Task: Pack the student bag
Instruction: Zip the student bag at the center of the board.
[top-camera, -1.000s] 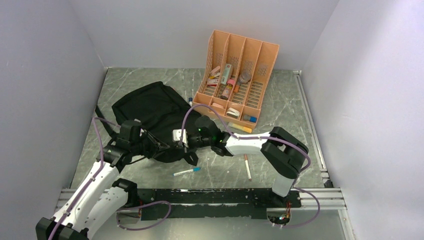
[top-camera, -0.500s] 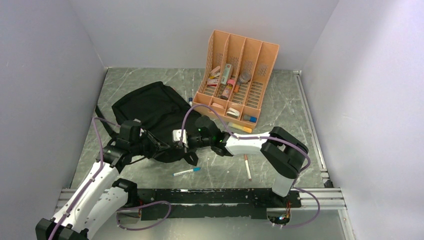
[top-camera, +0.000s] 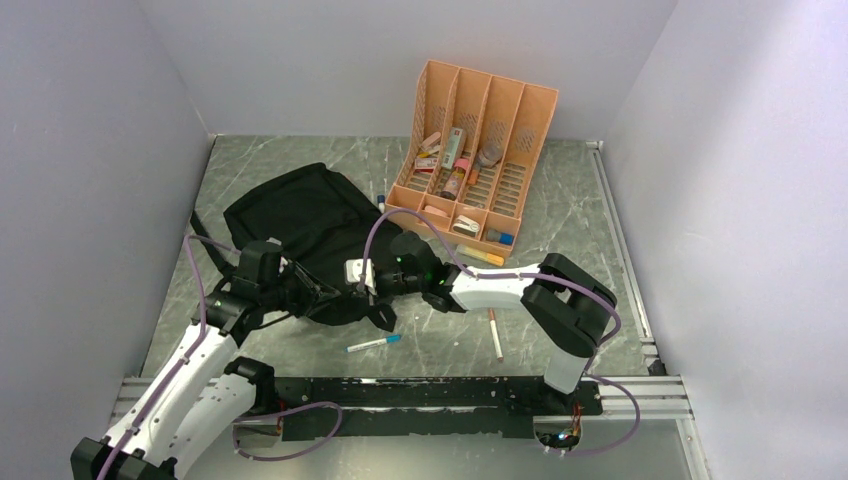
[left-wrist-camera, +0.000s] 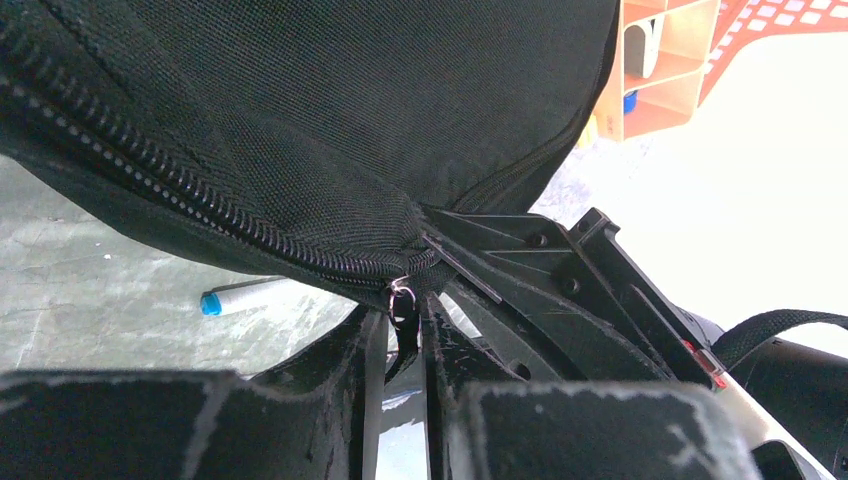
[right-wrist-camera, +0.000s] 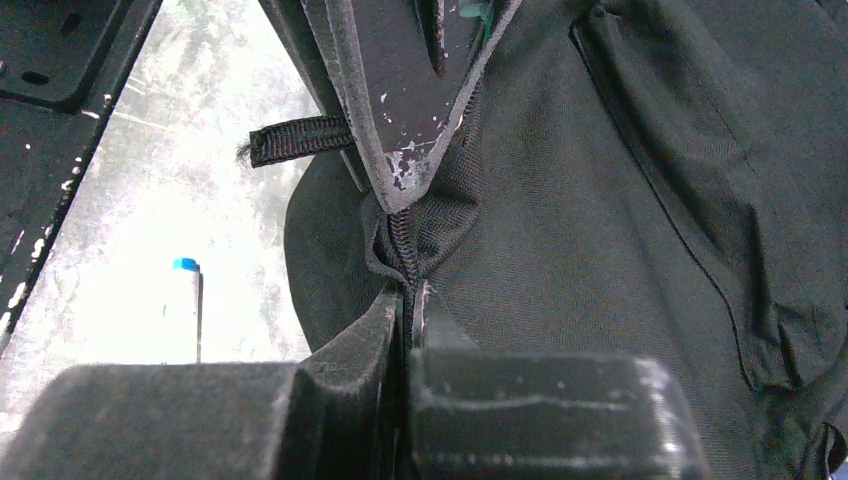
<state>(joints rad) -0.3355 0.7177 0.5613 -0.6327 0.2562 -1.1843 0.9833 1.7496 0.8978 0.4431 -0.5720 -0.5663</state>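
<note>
The student bag (top-camera: 300, 215), a soft black backpack, lies left of centre on the table. At its near corner both grippers meet. My left gripper (top-camera: 325, 297) is slightly open around the black zipper pull (left-wrist-camera: 404, 318), which hangs from the slider at the end of the zipper (left-wrist-camera: 180, 190); its fingertips (left-wrist-camera: 403, 312) are on either side of the tab. My right gripper (top-camera: 362, 275) faces it and is shut on the bag's fabric beside the zipper end (right-wrist-camera: 404, 240), with its jaws (right-wrist-camera: 410, 292) pressed together. The bag's inside is hidden.
An orange slotted organizer (top-camera: 475, 150) with several small items stands at the back right. A blue-capped marker (top-camera: 373, 343) lies just in front of the grippers, and a second pen (top-camera: 495, 333) lies to the right. Grey walls close in on three sides.
</note>
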